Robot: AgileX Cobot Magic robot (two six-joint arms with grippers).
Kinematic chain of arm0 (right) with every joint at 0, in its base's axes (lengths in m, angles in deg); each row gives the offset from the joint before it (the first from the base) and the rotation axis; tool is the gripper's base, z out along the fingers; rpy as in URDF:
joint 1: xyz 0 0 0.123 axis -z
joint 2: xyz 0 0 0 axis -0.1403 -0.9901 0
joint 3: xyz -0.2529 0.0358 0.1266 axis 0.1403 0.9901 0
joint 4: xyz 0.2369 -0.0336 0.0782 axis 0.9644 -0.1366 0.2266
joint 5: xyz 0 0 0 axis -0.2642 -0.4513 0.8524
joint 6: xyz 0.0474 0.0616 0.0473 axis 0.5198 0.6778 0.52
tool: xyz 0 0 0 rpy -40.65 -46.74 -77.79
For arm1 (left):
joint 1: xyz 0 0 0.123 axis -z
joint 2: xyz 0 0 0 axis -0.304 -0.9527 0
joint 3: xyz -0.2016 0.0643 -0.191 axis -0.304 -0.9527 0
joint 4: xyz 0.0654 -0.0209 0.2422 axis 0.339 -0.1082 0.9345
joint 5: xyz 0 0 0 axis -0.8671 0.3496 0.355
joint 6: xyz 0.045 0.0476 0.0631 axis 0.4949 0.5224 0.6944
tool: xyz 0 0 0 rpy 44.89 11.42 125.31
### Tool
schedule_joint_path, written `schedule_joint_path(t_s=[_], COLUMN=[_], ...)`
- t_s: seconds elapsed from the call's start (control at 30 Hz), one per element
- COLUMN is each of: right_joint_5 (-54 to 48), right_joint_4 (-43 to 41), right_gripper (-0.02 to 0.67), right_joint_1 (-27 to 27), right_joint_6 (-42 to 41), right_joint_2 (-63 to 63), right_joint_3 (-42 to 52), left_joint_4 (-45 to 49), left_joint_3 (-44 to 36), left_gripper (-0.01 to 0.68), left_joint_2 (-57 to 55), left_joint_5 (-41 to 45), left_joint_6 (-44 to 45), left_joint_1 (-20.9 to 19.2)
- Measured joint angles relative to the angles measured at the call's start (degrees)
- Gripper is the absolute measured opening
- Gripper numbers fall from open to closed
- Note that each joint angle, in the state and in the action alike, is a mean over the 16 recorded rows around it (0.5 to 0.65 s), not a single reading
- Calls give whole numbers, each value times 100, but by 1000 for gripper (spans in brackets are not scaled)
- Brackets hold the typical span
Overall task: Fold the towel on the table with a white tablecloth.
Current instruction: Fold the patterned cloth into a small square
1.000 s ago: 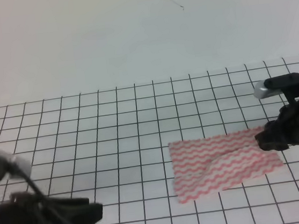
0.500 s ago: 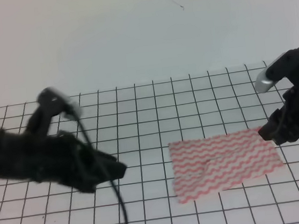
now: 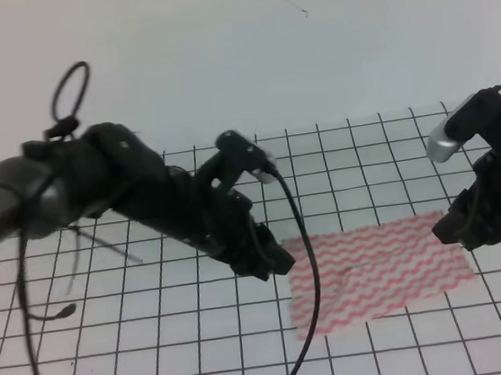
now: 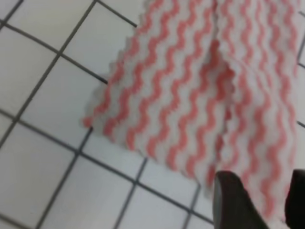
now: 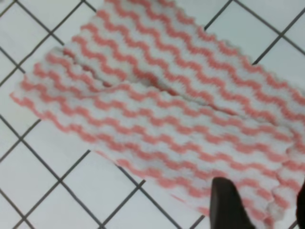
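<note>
Towel (image 3: 376, 273) is lying flat on the gridded white tablecloth (image 3: 160, 343), lower right of centre in the high view, a soft crease running through its middle. I am seeing pink-red wavy stripes clearly in both wrist views (image 4: 200, 95) (image 5: 162, 114).

Left gripper (image 3: 273, 262) is reaching in from the upper left of the frame, its tip sitting just at the towel's left edge; cable looping down toward the bottom of the frame. In the left wrist view one dark finger (image 4: 233, 200) is showing at the lower right over the towel's near edge, a second at the frame border. Jaws are standing apart, nothing between them.

Right gripper (image 3: 459, 232) is hovering at the towel's right end. In the right wrist view dark fingers (image 5: 226, 205) are showing at the bottom right, towel edge visible in the gap. Jaws apart; contact with the surface I cannot tell.
</note>
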Motion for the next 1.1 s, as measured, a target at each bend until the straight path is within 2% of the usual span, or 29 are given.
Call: schedule_joint_path(t_s=[0.33, 0.9, 1.1], right_joint_5=[-114, -37, 25], right_joint_4=[-11, 4, 19], right_gripper=[317, 317, 316], right_joint_1=[0, 0, 0], right_joint_6=[-49, -59, -67], right_joint_2=[0, 0, 0], right_joint_3=[-4, -4, -4], left_joint_4=[574, 679, 718], left_joint_3=[835, 958, 1012], left_gripper=[244, 240, 182], left_joint_2=[-1031, -1488, -1511], left_joint_5=[235, 337, 449], left_joint_6=[-36, -102, -155], left_joint_1=[394, 619, 701])
